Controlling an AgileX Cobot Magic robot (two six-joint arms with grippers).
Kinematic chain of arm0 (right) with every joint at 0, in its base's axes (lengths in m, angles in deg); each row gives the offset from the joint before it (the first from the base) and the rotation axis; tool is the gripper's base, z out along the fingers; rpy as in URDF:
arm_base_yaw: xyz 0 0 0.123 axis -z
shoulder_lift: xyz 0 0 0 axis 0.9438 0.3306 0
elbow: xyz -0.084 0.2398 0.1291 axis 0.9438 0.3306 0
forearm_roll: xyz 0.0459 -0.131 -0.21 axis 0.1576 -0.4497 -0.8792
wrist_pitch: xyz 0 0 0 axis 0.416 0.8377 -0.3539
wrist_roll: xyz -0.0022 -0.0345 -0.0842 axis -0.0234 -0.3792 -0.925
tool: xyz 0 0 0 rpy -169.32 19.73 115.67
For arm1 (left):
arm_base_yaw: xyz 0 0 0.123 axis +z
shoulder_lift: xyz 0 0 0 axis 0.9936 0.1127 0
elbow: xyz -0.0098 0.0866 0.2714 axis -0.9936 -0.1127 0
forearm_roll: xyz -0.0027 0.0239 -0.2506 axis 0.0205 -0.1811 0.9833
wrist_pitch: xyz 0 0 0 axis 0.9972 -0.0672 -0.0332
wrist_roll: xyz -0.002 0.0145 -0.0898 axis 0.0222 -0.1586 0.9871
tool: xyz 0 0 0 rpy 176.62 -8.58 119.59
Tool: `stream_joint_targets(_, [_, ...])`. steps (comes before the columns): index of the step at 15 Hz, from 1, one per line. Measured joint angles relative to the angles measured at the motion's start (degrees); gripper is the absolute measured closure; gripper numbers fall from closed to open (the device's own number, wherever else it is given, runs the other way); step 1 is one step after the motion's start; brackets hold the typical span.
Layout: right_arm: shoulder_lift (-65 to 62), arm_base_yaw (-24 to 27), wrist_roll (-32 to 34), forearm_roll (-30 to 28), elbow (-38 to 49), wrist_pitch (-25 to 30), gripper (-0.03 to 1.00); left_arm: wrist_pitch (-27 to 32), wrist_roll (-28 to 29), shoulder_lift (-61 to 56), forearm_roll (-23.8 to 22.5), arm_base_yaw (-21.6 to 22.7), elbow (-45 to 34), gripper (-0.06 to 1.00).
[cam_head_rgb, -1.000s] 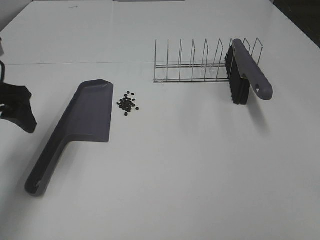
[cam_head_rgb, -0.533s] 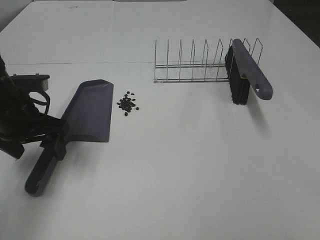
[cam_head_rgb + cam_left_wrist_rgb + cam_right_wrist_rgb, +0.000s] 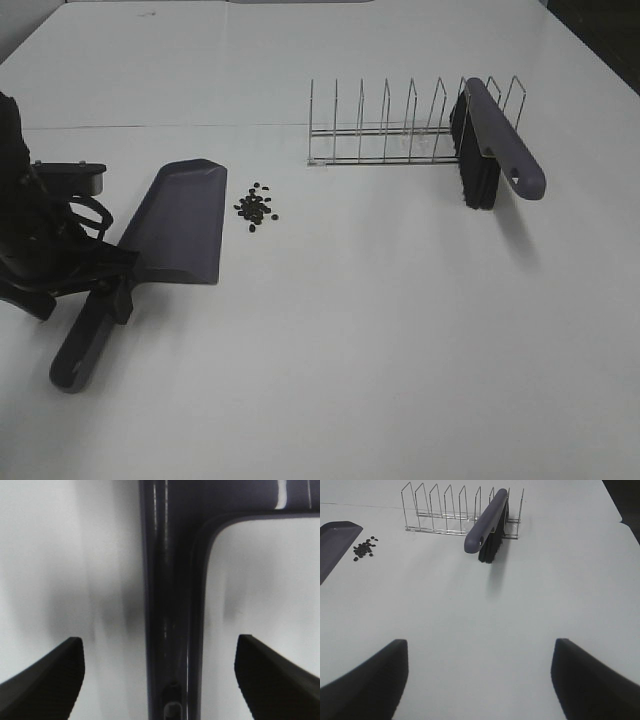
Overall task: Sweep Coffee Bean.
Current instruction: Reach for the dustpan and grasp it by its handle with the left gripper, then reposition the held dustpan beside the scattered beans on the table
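Observation:
The grey-purple dustpan (image 3: 182,220) lies flat on the white table at the left, its handle (image 3: 82,345) pointing toward the front. The coffee beans (image 3: 256,207), a small loose cluster, lie just right of the pan's side. My left gripper (image 3: 116,282) is open and straddles the dustpan handle (image 3: 170,605) near the pan, with a finger (image 3: 45,680) on each side and not touching. The brush (image 3: 492,150), grey-purple with black bristles, leans in the wire rack (image 3: 385,132). My right gripper (image 3: 480,680) is open and empty above bare table, well short of the brush (image 3: 487,522).
The wire rack (image 3: 445,510) stands at the back, right of centre, with several upright dividers. In the right wrist view the beans (image 3: 365,548) and a corner of the dustpan (image 3: 332,550) show at the far side. The table's back edge lies beyond the rack.
My left arm has come in from the table's left edge and now sits over the dustpan handle. The dustpan, beans and brush have not moved.

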Motion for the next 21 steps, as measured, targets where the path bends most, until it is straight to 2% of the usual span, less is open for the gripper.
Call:
stream_joint_targets(4, [0.00, 0.00, 0.00, 0.00, 0.00, 0.00, 0.30, -1.15, 0.00, 3.50, 0.00, 0.00, 0.63, 0.22])
stream_joint_targets(6, [0.00, 0.00, 0.00, 0.00, 0.00, 0.00, 0.30, -1.49, 0.00, 3.67, -0.11, 0.00, 0.80, 0.32])
stream_joint_targets(8, [0.00, 0.00, 0.00, 0.06, 0.00, 0.00, 0.30, -2.06, 0.00, 3.78, -0.11, 0.00, 0.80, 0.55])
stream_joint_targets(9, [0.00, 0.00, 0.00, 0.06, 0.00, 0.00, 0.30, -2.12, 0.00, 3.84, -0.06, 0.00, 0.86, 0.63])
stream_joint_targets(12, [0.00, 0.00, 0.00, 0.06, 0.00, 0.00, 0.30, -2.18, 0.00, 3.84, 0.00, 0.00, 0.86, 0.67])
stream_joint_targets(21, [0.00, 0.00, 0.00, 0.06, 0.00, 0.00, 0.30, -1.49, 1.26, -3.50, -0.11, 0.00, 0.74, 0.68])
